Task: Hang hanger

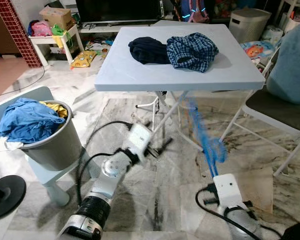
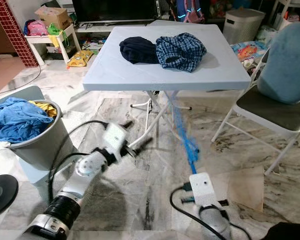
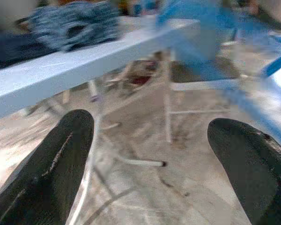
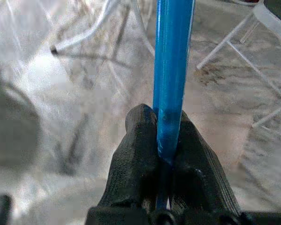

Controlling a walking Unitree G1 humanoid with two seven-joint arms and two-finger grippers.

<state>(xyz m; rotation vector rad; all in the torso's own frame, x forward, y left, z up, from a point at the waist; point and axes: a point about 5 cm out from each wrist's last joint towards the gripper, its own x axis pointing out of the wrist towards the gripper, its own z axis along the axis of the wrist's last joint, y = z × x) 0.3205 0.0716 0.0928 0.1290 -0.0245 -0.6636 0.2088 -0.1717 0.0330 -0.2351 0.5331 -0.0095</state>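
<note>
Two black fingers [image 4: 145, 154] of the right tool [image 4: 165, 140] press together on a blue hanger [image 4: 172, 70], pinching its bar between them. In the head views that hanger [image 1: 205, 137] rises as a blurred blue streak from the right wrist toward the front edge of the worktop [image 1: 140, 75], low over the marble floor [image 1: 160, 200]. The left tool [image 1: 160, 147] hangs beside it with its fingers [image 3: 51, 164] spread wide apart, gripping nothing (it points under the worktop). On the worktop lie a dark garment [image 1: 147, 50] and a checked blue shirt [image 1: 192, 50], touching each other. A grey bucket [image 1: 55, 145] of blue laundry stands at the robot's left, and a folding chair [image 1: 285, 110] with a blue cushion stands at its right.
</note>
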